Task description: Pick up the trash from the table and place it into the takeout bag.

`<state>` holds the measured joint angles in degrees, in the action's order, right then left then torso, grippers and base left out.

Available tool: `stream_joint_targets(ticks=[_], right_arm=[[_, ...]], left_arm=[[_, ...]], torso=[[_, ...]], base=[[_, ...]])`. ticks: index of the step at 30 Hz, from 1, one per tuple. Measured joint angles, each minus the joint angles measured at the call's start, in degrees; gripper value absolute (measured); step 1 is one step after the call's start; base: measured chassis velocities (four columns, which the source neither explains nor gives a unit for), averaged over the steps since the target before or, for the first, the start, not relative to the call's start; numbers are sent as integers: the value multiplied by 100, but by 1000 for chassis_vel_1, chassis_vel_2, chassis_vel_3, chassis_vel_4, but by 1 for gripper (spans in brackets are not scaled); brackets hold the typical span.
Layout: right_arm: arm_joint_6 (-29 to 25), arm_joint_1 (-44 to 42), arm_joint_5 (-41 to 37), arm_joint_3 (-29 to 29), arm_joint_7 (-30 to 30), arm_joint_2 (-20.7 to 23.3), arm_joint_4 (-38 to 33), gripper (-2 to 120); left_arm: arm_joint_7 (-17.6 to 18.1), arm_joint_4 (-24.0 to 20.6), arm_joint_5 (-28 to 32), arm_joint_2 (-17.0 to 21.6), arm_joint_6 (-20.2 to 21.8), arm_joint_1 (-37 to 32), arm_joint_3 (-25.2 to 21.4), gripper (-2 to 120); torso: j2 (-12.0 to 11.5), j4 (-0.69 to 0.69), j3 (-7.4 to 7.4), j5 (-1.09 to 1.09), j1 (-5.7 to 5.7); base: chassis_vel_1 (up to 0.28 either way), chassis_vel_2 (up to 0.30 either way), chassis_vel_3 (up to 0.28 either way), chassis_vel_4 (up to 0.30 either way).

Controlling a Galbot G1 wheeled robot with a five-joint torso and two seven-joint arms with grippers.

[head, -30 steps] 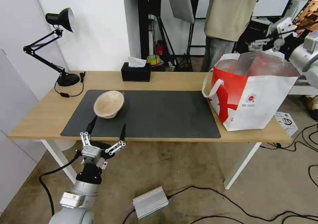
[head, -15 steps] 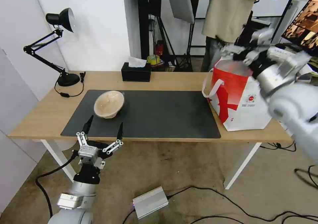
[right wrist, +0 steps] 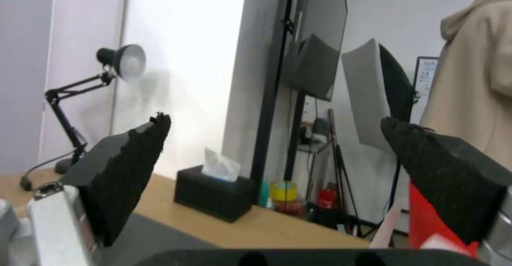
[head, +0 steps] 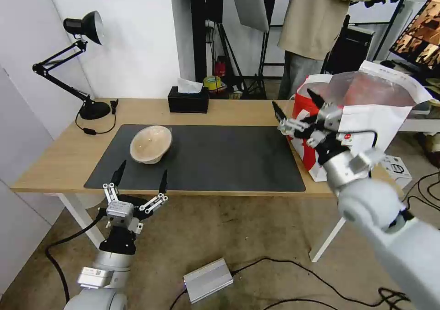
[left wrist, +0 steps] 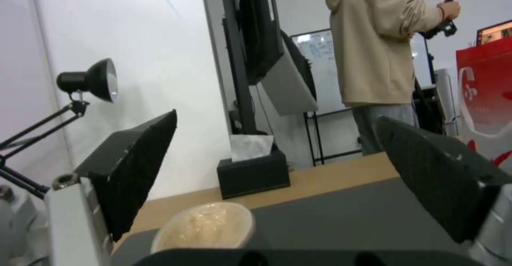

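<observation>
A beige translucent lidded bowl (head: 151, 144) lies tilted on the left part of the dark grey mat (head: 220, 158); in the left wrist view the bowl (left wrist: 205, 226) sits low between the fingers, farther off. My left gripper (head: 143, 168) (left wrist: 277, 118) hangs open at the table's (head: 229, 110) near edge, short of the bowl and holding nothing. The white-and-red takeout bag (head: 389, 117) (left wrist: 483, 86) stands open at the table's right end. In front of the bag's left side, above the table, my right gripper (head: 292, 98) (right wrist: 275, 120) is open and holds nothing.
A black tissue box (head: 188, 100) sits at the table's back edge and a black desk lamp (head: 87, 62) at the back left. A person stands behind the bag. On the floor lie a grey box (head: 208, 280) and cables.
My right arm has swung from behind the bag's far right around to the front of its left side. My left gripper has barely moved at the table edge.
</observation>
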<state>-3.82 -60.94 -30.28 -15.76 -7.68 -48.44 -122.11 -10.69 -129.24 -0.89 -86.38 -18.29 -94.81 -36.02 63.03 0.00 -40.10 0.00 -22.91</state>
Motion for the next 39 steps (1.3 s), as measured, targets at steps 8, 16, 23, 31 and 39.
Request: stream_joint_targets(ticks=[8,16,23,31,39], right_arm=[[-424,-815,846,-73,124,-566,-41,100],[-776,-1662,1562,-395,233,-917,-246,100],[-952,-2213,1805,-716,311,-1025,-445,100],[-1028,-2835,1932,-1198,519,-1072,-499,100],[-1009,-3097,1738,-1508,726,-916,-489,100]], left_arm=[[0,93,11,23,16,33,30,100],[-3,157,24,50,20,59,48,100],[-3,163,25,41,22,60,59,100],[-3,150,18,37,20,37,57,100],[-4,141,6,23,6,15,56,100]], torso=[[0,1,0,0,0],[0,0,0,0,0],[0,0,0,0,0],[0,0,0,1,0],[0,1,0,1,0]], base=[[0,0,0,0],[0,0,0,0],[0,0,0,0],[0,0,0,0],[0,0,0,0]])
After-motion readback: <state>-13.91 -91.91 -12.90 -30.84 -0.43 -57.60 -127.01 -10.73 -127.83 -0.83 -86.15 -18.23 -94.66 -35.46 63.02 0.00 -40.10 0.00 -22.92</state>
